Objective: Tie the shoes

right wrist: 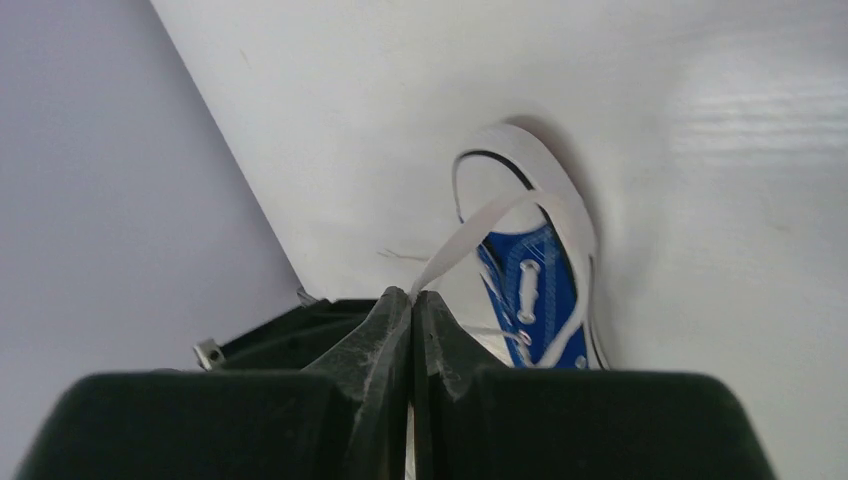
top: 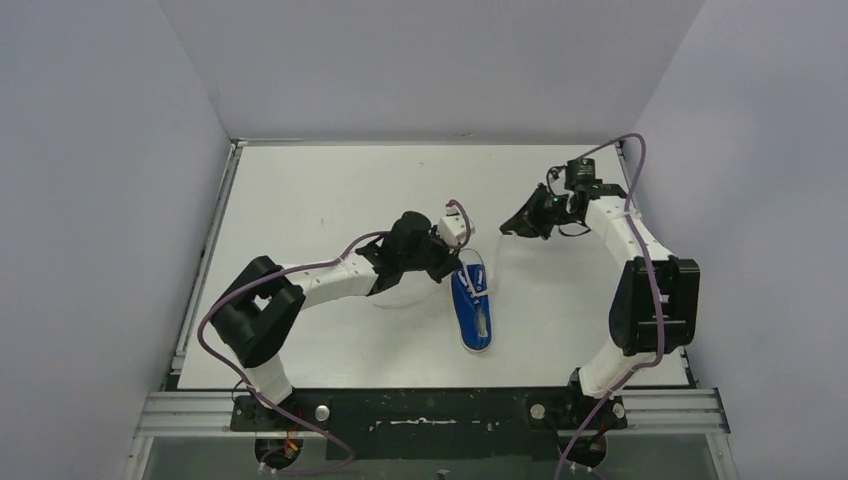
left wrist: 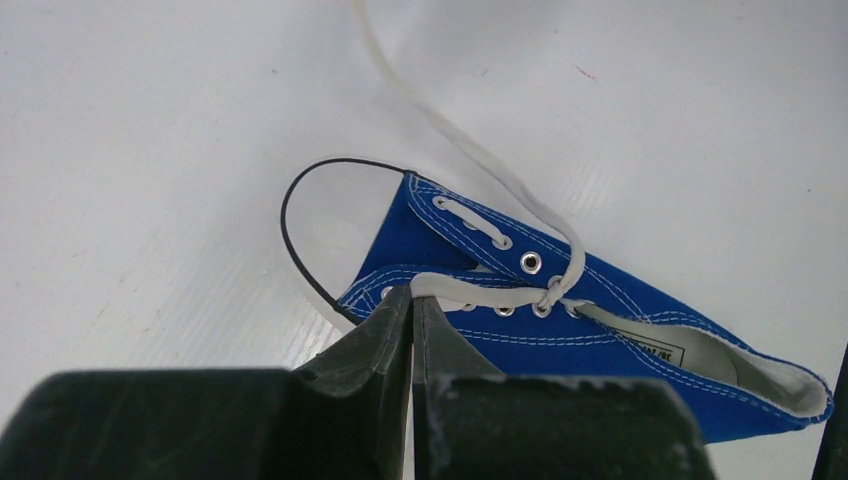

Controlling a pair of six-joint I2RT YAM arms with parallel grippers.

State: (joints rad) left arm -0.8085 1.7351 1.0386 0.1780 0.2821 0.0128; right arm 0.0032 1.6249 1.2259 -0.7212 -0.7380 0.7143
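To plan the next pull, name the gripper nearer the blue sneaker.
Left. The left gripper is right at the sneaker, jaws pinching a lace; the right gripper hangs apart, beyond and rightward, holding the other lace.

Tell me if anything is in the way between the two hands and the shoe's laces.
Nothing visible is in the way. The left hand is shut on one lace right at the shoe. The right hand is shut on the other lace, which runs unblocked back to the shoe.

sneaker (top: pixel 472 310) on table (top: pixel 300 200); left pincer (left wrist: pixel 412 300) on lace (left wrist: pixel 470 292) just left; right pincer (right wrist: pixel 412 298) on lace behind-right
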